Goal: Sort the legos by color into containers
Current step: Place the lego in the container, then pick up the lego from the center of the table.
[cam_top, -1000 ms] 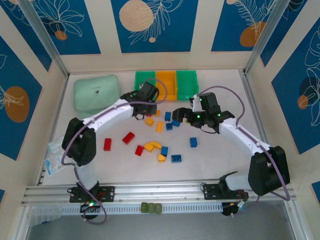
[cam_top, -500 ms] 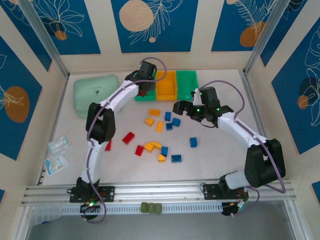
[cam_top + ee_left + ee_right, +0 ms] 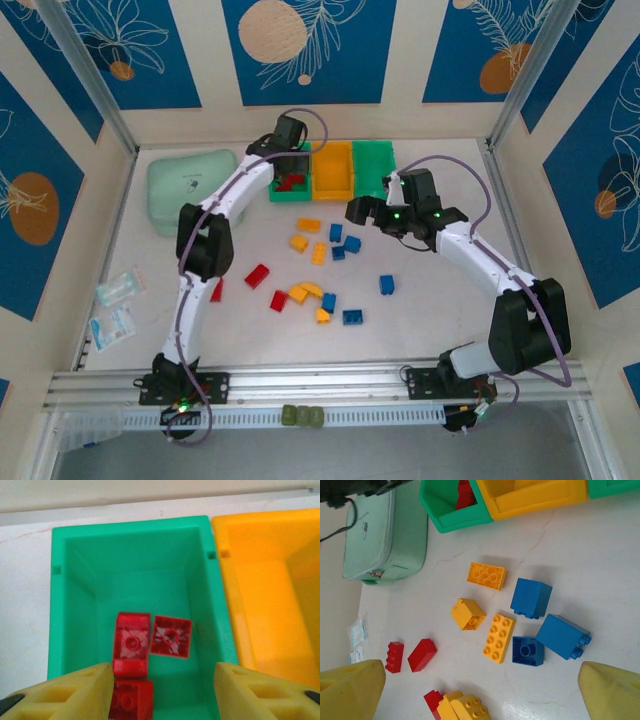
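Note:
My left gripper (image 3: 290, 168) hangs open over the left green bin (image 3: 275, 193) with nothing between its yellow fingers (image 3: 75, 690). Three red bricks (image 3: 131, 642) lie on that bin's floor (image 3: 130, 527). The orange bin (image 3: 332, 172) adjoins it, and the right green bin (image 3: 372, 165) is beyond that. My right gripper (image 3: 358, 212) is open above the table just below the bins, over three blue bricks (image 3: 531, 597) and three yellow bricks (image 3: 499, 637). More red (image 3: 257, 276), yellow (image 3: 305, 292) and blue (image 3: 352, 317) bricks are scattered nearer the arms' bases.
A pale mint lidded box (image 3: 192, 186) sits left of the bins. Two clear plastic packets (image 3: 118, 290) lie by the left wall. Blue-patterned walls and metal posts close the table on three sides.
My left arm swung from the brick pile up to the left green bin, and red bricks now show inside it under the open jaws. My right gripper edged slightly toward the bins.

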You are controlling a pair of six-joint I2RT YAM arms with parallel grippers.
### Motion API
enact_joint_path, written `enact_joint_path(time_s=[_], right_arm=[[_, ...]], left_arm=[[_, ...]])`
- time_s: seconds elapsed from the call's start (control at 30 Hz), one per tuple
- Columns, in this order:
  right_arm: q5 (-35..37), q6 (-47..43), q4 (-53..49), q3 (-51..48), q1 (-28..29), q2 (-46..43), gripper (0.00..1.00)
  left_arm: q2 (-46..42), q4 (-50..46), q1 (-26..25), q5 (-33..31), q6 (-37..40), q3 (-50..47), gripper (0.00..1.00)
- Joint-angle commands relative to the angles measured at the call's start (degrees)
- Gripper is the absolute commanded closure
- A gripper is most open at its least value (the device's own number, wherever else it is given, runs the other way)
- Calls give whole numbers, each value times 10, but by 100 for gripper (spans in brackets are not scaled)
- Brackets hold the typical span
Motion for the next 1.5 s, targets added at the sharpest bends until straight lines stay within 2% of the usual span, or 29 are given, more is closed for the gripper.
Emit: enact_joint_path(time_s=[0.0, 0.23, 0.43, 0.67, 0.9, 1.1, 1.2, 1.37, 1.47], right_arm=[[-13, -20, -35, 15, 15, 4, 1], [-23, -29, -65, 0, 42, -6, 1], [-30, -20, -65, -26, 79, -7, 1], [-23, 5, -17, -76, 127, -11, 1], [-15, 33, 20, -101, 157, -5, 1], [-4, 36, 24, -110, 160, -13, 1], [2, 33, 21, -110, 159, -15, 1], [-1, 31, 22, -103, 156, -8, 1], [-1, 32, 27, -103, 156, -6, 1]], left_arm=[[-91, -31, 3, 68, 6, -38, 44], [-244, -10, 2, 150, -9, -261, 41], [-348, -16, -4, 166, -20, -434, 38], [-416, -17, -12, 188, -33, -588, 32], [-408, -10, -14, 182, -44, -652, 28], [-393, -22, -14, 147, -43, -688, 25], [-391, -13, -14, 156, -45, -708, 24], [-387, -7, -22, 151, -51, -720, 32], [-384, -8, -27, 133, -56, -721, 40]])
